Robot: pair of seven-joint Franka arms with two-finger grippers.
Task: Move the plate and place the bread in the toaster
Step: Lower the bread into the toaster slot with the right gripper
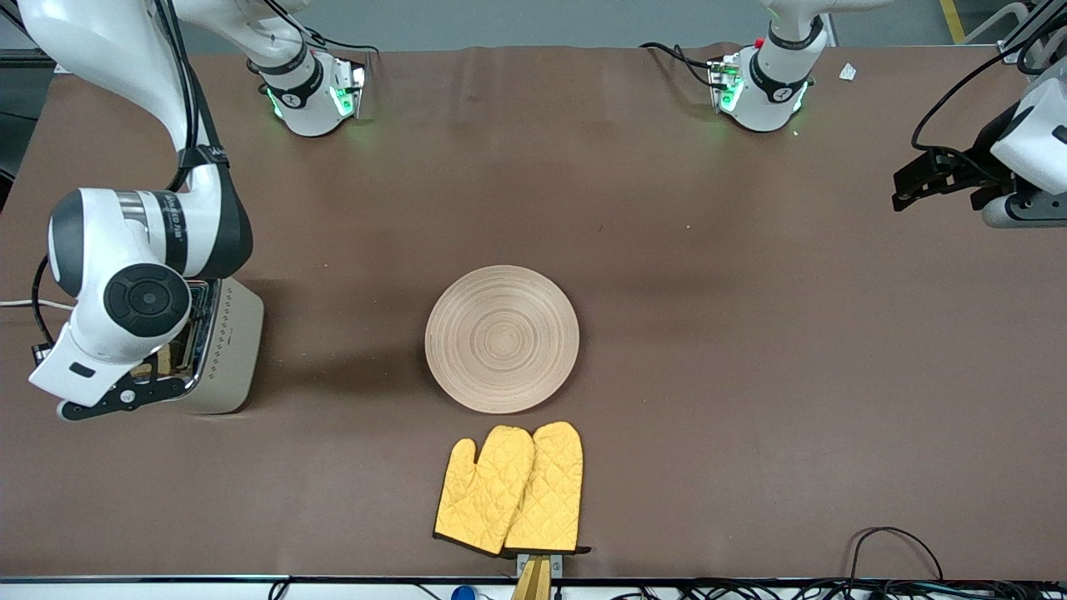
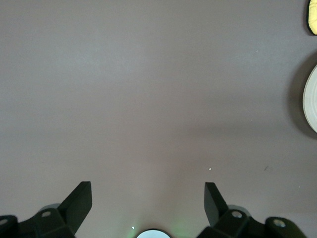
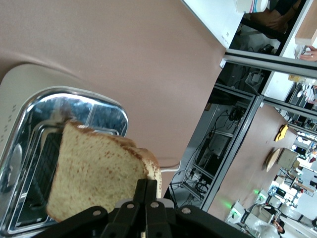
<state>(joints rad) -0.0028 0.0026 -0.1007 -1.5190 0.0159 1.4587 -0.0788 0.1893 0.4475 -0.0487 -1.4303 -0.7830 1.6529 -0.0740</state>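
Note:
The cream toaster (image 1: pixel 229 350) stands at the right arm's end of the table. My right gripper (image 1: pixel 154 367) is just above its chrome top (image 3: pixel 34 119), fingers pressed together (image 3: pixel 147 191) on a top corner of the bread (image 3: pixel 99 173). The speckled slice hangs tilted with its lower edge at a slot. In the front view only a sliver of the bread (image 1: pixel 163 360) shows under the wrist. The round wooden plate (image 1: pixel 502 337) lies bare at mid table; its edge shows in the left wrist view (image 2: pixel 312 104). My left gripper (image 1: pixel 904 187) waits open (image 2: pixel 148 196) over bare table at the left arm's end.
Two yellow oven mitts (image 1: pixel 510 490) lie side by side nearer the front camera than the plate, close to the table edge; a corner shows in the left wrist view (image 2: pixel 312 17). The toaster's white cord (image 1: pixel 17 304) runs off the table end.

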